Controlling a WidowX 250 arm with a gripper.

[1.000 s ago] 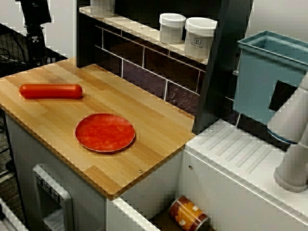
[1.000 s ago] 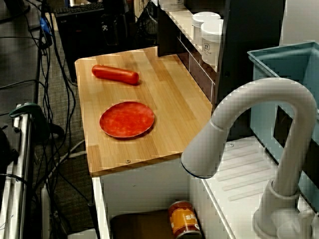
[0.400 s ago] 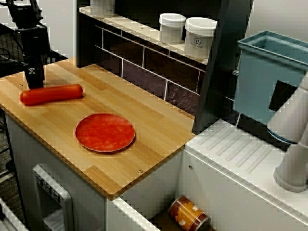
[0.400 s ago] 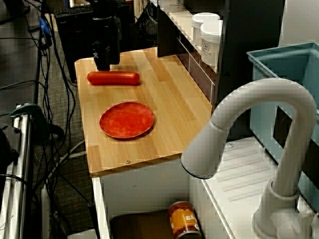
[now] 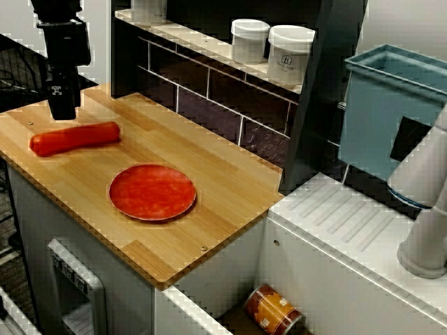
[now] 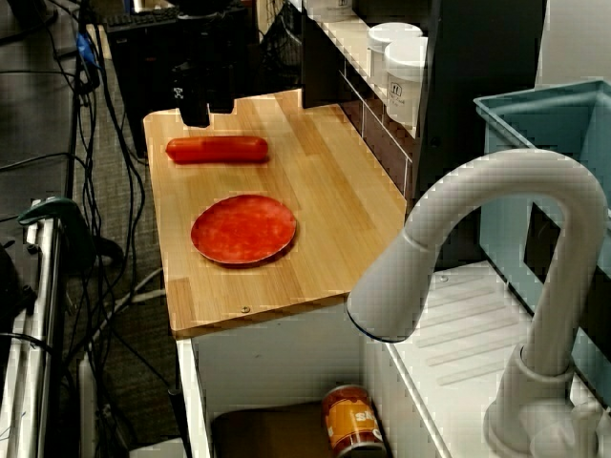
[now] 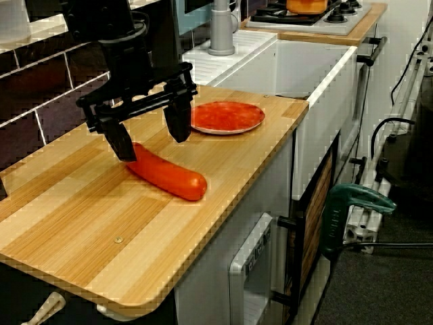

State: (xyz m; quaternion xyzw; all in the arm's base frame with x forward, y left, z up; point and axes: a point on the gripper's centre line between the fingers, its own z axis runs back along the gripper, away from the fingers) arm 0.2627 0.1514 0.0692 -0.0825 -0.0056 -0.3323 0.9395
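One red sausage lies flat on the wooden desk. It is the nearest thing in the low side view, well in from the front edge and apart from everything else. Just behind it, over its far end, hangs the gripper. Its fingers are spread wide, one to each side of the sausage's line, with nothing between them. The tips look clear of the skin, as far as I can tell. Change log: a second ago, in the front view, the sausage lies level and the gripper is high out of the way. At 0.4 s ago the gripper is down at the sausage's left end and the sausage is already skewed, its left end swung away from the wall. Now the sausage keeps that skew, while the gripper stands higher and a little nearer the wall. Judgement: the contact turned the sausage, no grasp was made, and it rests free on the desk. Next back is a red plate, bare and well apart from the sausage. Beyond it are the white sink and the base of the tap. Farthest is a stove top.
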